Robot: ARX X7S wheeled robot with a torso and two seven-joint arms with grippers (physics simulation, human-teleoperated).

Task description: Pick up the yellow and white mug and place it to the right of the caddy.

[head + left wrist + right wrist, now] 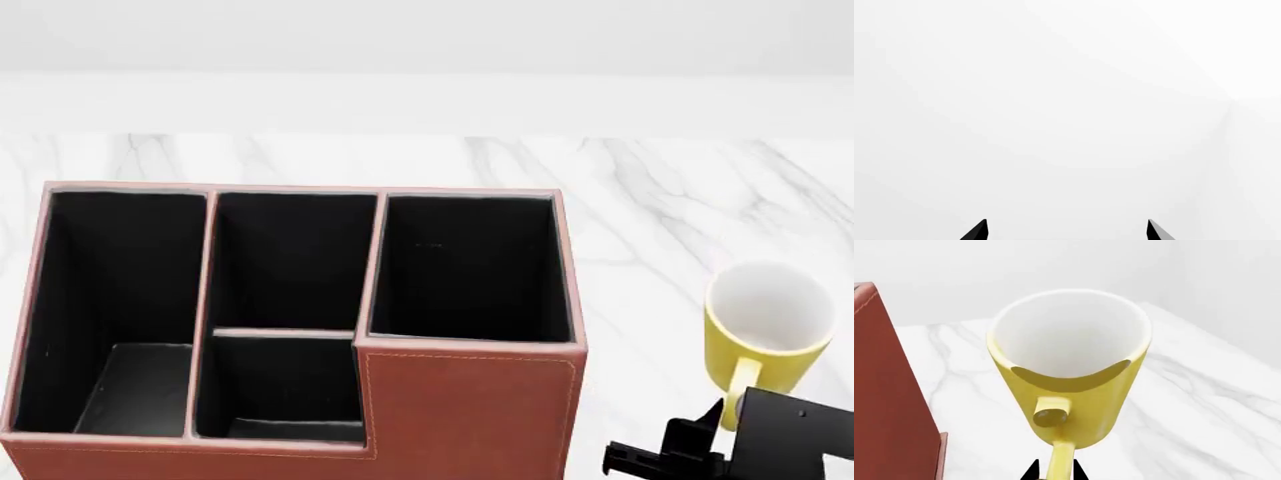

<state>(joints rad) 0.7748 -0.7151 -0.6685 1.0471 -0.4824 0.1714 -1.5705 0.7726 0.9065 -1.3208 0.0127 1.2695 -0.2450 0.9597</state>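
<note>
Right gripper (1054, 471) pinches the handle of the yellow and white mug (1071, 375), its two black fingertips pressed against either side of the yellow loop in my right wrist view. From my head camera, the mug (767, 325) sits upright to the right of the caddy (467, 410), well apart from its stitched reddish-brown wall, over the white marble table (641, 200). Whether its base touches the marble, I cannot tell. The right arm's black hardware enters at the lower right corner, just below the mug. The caddy's four black-lined compartments gape upward, the near right corner standing taller. My left gripper (1067, 231) is spread wide, two black fingertips (977, 231) apart with only blank white beyond them.
</note>
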